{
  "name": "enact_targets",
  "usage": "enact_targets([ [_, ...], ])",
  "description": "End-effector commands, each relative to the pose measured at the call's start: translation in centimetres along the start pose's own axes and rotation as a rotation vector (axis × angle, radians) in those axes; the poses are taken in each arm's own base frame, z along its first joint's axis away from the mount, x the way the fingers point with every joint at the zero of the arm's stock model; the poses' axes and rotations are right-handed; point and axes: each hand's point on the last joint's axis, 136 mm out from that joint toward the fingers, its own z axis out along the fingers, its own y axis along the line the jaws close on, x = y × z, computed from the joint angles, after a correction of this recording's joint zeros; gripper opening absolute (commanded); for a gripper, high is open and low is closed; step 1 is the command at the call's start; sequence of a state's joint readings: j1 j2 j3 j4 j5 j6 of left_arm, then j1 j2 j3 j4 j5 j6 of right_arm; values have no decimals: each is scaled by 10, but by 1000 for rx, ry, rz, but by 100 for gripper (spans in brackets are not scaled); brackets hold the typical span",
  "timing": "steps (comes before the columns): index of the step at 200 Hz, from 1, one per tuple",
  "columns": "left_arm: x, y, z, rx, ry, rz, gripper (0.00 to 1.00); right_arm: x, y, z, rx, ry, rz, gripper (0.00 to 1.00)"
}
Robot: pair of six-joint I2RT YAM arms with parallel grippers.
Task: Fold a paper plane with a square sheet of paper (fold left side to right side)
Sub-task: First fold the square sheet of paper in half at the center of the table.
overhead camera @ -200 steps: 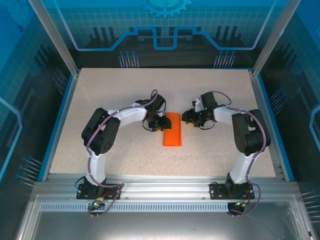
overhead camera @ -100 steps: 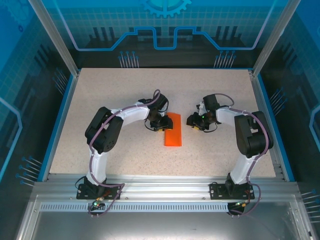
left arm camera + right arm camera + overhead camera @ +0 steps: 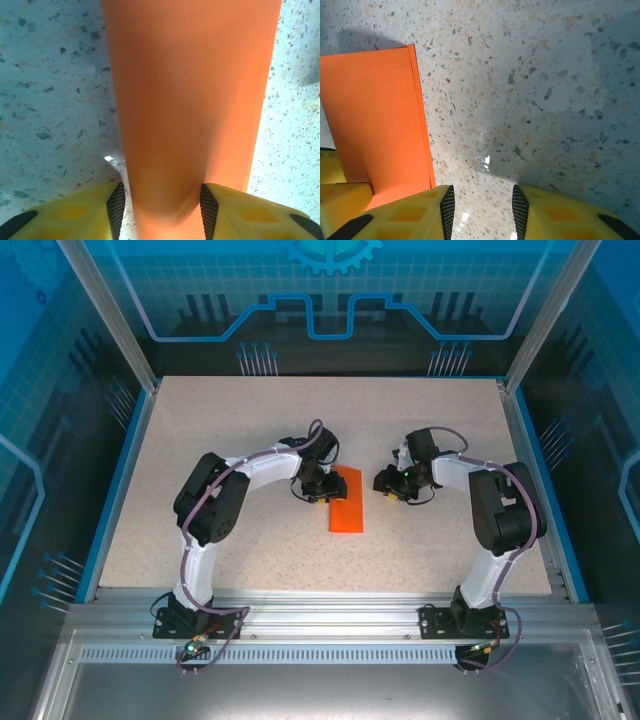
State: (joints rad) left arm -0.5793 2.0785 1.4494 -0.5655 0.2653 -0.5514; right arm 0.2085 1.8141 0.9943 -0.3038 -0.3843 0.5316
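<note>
The square sheet of paper (image 3: 349, 510), bright orange-red, lies folded into a narrow upright rectangle at mid-table. My left gripper (image 3: 322, 487) sits low at its upper left corner. In the left wrist view the paper (image 3: 190, 100) fills the gap between the yellow fingers of the left gripper (image 3: 162, 207). The jaws stand apart, the right finger (image 3: 235, 210) lies over the sheet, and the left one is beside its edge. My right gripper (image 3: 388, 483) is just right of the paper. It is open over bare table (image 3: 481, 210), with the paper (image 3: 375, 120) to its left.
The speckled table (image 3: 250, 420) is bounded by blue rails and a glass enclosure. Both arm elbows bulge outward at mid-table, left (image 3: 205, 505) and right (image 3: 505, 510). A yellow finger of the left gripper (image 3: 337, 197) shows at the paper's end in the right wrist view.
My right gripper has drawn back to the right, off the paper, and narrowed a little. The left arm has shifted slightly right at the paper's corner. The paper stays put.
</note>
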Motion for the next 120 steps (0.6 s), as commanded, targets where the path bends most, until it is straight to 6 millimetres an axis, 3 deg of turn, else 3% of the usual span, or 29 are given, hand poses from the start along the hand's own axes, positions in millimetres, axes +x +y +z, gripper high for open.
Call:
enact_targets([
  [1,3,-1,5,-21,24,-9,48,14,-9,7,25,56,13,38],
  [120,4,-1,13,-31,51,4,49,14,-6,9,22,68,5,39],
])
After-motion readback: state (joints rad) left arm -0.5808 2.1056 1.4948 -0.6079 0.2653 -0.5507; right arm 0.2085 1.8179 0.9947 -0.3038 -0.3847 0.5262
